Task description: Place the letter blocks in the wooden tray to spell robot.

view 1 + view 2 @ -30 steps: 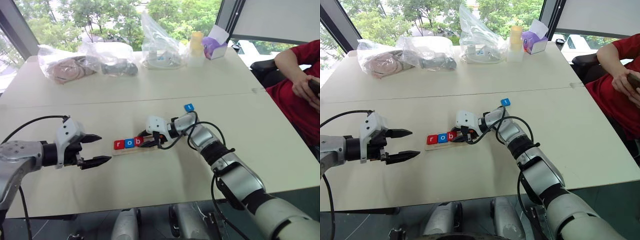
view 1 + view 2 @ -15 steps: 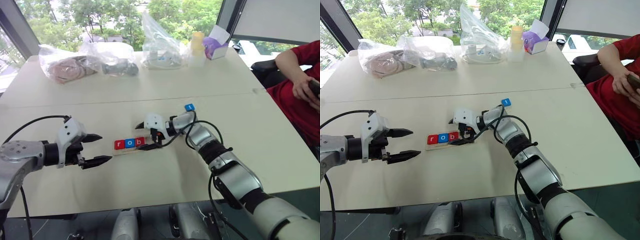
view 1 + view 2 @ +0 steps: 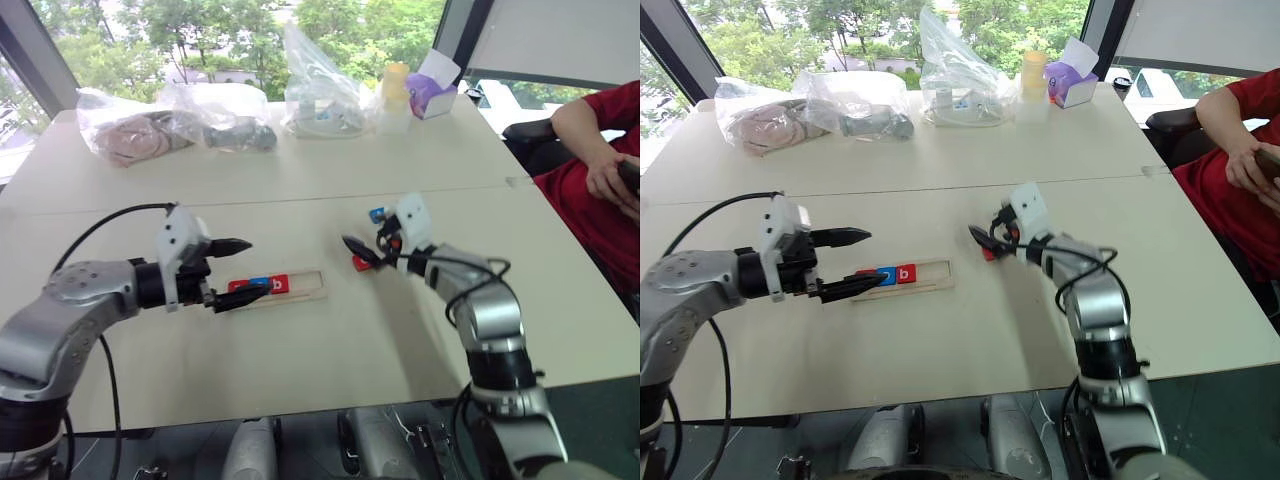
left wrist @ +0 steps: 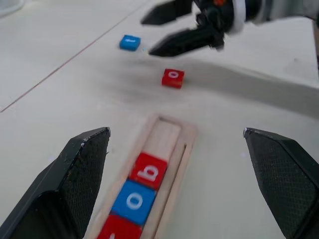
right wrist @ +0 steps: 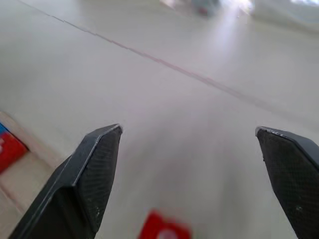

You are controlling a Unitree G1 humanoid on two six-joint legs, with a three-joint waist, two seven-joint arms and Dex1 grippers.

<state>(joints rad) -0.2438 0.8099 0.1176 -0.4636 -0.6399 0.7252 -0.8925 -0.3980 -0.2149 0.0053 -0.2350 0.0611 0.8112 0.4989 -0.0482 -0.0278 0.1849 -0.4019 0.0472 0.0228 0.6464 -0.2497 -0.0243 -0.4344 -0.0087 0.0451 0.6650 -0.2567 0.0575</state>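
The wooden tray (image 3: 305, 282) lies at the table's middle with three letter blocks at its left end: red r (image 4: 117, 229), blue o (image 4: 134, 199) and red b (image 3: 279, 284). Its right part is bare. A red o block (image 3: 362, 264) lies on the table just right of the tray, and the blue t block (image 3: 377, 214) sits farther back. My left gripper (image 3: 259, 267) hovers open over the tray's left end. My right gripper (image 3: 362, 246) is open just above the red o block, holding nothing.
Plastic bags (image 3: 170, 125) with items, a clear bag (image 3: 315, 90), a yellow cup (image 3: 393, 85) and a purple tissue box (image 3: 430, 88) line the far edge of the table. A person in a red shirt (image 3: 590, 170) sits at the right.
My right gripper opened and swung right, away from the tray; a red o block now lies on the table under it. My left gripper moved right, over the tray's left end.
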